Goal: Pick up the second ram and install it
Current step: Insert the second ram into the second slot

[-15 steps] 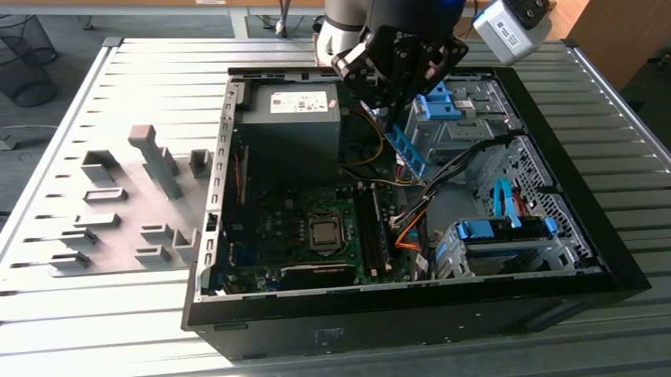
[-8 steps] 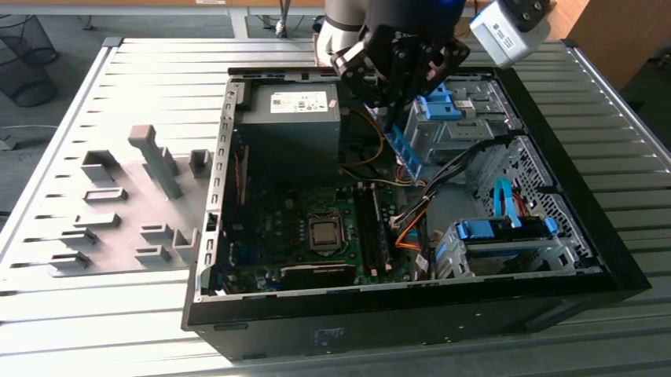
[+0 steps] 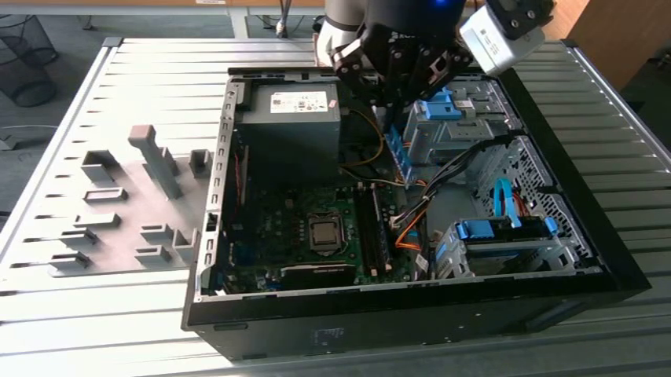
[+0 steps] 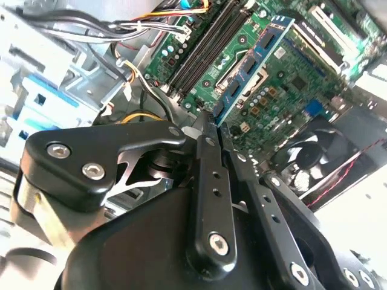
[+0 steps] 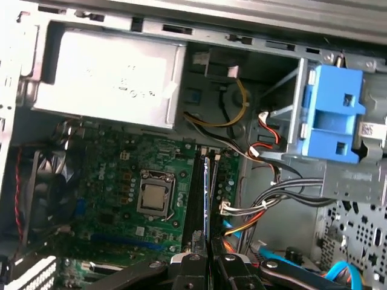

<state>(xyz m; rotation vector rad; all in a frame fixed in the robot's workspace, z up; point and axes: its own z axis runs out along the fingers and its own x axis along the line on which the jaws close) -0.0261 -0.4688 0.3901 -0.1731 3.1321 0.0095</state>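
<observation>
Slatted metal desk carries an open case. Toward twelve o'clock in the exterior view, the pincer pinches the ram above the motherboard.

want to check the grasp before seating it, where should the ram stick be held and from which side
Pinch the second ram across its two flat faces, coming down from above the open case. It is thin and flat and stands edge-on over the memory slots, so this leaves its lower edge free. The gripper seems shut on it this way.
</observation>
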